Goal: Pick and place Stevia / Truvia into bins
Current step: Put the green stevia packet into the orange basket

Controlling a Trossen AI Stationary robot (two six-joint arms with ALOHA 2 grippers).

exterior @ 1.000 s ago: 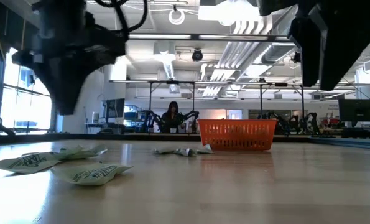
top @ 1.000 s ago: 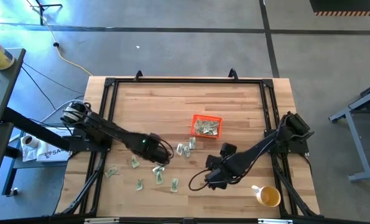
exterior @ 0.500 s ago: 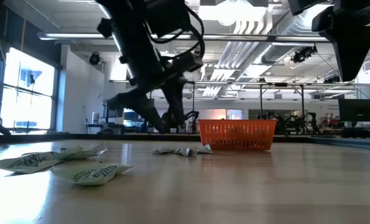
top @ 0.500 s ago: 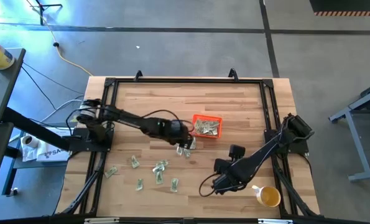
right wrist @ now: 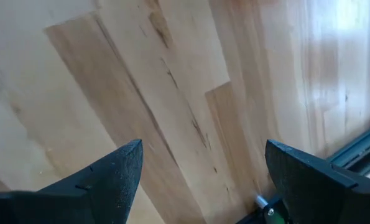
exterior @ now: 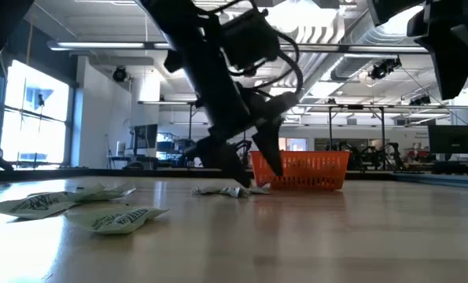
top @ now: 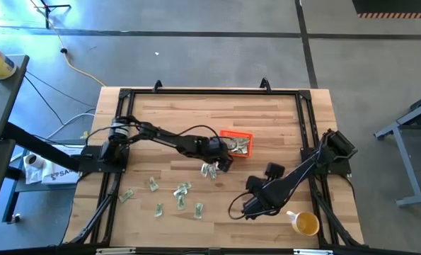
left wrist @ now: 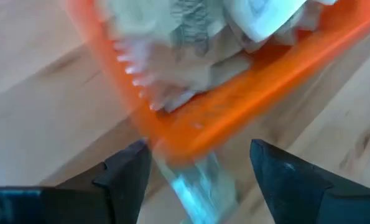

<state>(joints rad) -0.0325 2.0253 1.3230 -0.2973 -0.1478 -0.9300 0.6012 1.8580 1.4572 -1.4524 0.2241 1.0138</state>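
While left gripper [top: 221, 159] fingers gape empty, orange bin [top: 236, 134] holds sachets [top: 235, 145]; right gripper [top: 250, 206] fingers spread, empty.

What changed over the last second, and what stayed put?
The left gripper swung from the loose sachets near the table's front across to the near-left corner of the orange bin, its fingers open. The right gripper drifted slightly toward the yellow cup. The bin, the cup and the scattered sachets stayed as they were.
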